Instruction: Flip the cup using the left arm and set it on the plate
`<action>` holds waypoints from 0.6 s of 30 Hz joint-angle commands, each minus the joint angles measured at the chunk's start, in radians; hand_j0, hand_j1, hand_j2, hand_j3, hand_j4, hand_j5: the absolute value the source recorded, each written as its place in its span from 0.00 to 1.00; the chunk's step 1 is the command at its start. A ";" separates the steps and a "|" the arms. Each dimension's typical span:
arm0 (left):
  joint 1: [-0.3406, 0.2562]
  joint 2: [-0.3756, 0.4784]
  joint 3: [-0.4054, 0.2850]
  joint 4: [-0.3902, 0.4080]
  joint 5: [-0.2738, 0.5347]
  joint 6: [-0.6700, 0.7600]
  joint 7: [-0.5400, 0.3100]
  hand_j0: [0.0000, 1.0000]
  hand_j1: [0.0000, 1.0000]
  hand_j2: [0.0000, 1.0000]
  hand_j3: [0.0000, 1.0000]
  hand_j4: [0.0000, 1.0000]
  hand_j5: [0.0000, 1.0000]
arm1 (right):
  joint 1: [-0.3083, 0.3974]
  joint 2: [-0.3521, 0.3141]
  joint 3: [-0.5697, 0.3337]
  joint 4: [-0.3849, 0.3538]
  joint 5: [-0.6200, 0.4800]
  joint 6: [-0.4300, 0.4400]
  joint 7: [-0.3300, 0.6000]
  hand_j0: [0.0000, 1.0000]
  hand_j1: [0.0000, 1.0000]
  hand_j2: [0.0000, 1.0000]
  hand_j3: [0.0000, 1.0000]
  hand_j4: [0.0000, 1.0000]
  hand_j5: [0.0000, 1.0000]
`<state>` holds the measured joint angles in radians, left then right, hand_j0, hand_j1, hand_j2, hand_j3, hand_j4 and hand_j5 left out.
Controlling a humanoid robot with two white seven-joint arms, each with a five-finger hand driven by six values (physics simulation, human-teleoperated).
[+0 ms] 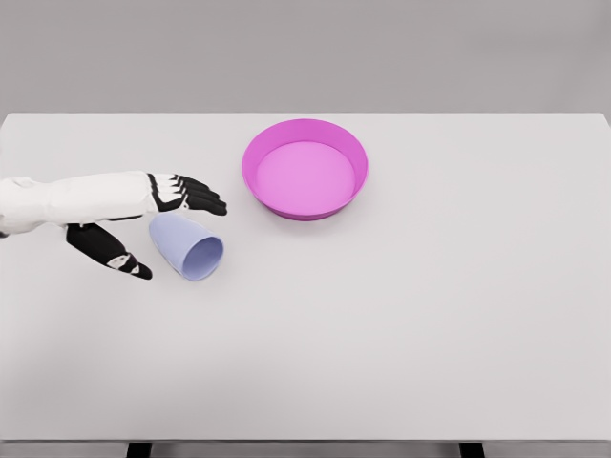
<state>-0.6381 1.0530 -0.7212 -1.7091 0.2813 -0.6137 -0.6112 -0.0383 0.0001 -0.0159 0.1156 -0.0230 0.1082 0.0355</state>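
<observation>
Head view shows the cup (187, 246) lying on its side on the desk (401, 324), mouth toward the lower right, left of the plate (305, 168). The left hand (143, 221) straddles its closed end, fingers spread, holding nothing.

Matt plastic-looking cup (187, 245), plate (305, 168), table (401, 315)

A white table (401, 334) on dark legs stands before a plain grey wall (305, 52), evenly lit.
</observation>
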 commanded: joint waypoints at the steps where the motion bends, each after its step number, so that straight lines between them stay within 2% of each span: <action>1: 0.000 -0.007 0.000 0.005 0.009 0.003 0.000 1.00 1.00 1.00 1.00 1.00 1.00 | 0.000 0.000 0.001 0.001 0.000 0.001 0.000 1.00 1.00 1.00 1.00 1.00 1.00; 7: 0.002 -0.004 -0.003 0.026 0.004 0.003 0.000 1.00 1.00 1.00 1.00 1.00 1.00 | 0.005 0.000 -0.002 0.001 0.000 0.001 0.000 1.00 1.00 1.00 1.00 1.00 1.00; 8: 0.002 -0.002 -0.026 0.028 -0.005 0.003 0.000 1.00 1.00 1.00 1.00 1.00 1.00 | 0.003 0.000 -0.006 0.001 0.000 0.001 0.000 1.00 1.00 1.00 1.00 1.00 1.00; 10: 0.000 -0.008 -0.043 0.028 -0.083 0.003 0.000 1.00 1.00 1.00 1.00 1.00 1.00 | 0.003 0.000 -0.004 0.001 0.000 0.001 0.000 1.00 1.00 1.00 1.00 1.00 1.00; 13: -0.005 -0.013 -0.040 0.031 -0.108 0.003 0.000 1.00 1.00 1.00 1.00 1.00 1.00 | 0.003 0.000 -0.004 0.001 0.000 0.001 0.000 1.00 1.00 1.00 1.00 1.00 1.00; 16: -0.018 -0.053 -0.040 0.126 -0.137 0.003 0.000 1.00 1.00 1.00 1.00 1.00 1.00 | 0.005 0.000 -0.004 0.001 0.000 0.001 0.000 1.00 1.00 1.00 1.00 1.00 1.00; 18: -0.051 -0.077 -0.041 0.193 -0.145 0.003 0.000 1.00 1.00 1.00 1.00 1.00 1.00 | 0.003 0.000 -0.006 0.001 0.000 0.001 0.000 1.00 1.00 1.00 1.00 1.00 1.00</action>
<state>-0.6888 0.9970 -0.7618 -1.5744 0.1438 -0.6132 -0.6112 -0.0337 0.0001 -0.0203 0.1162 -0.0232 0.1089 0.0351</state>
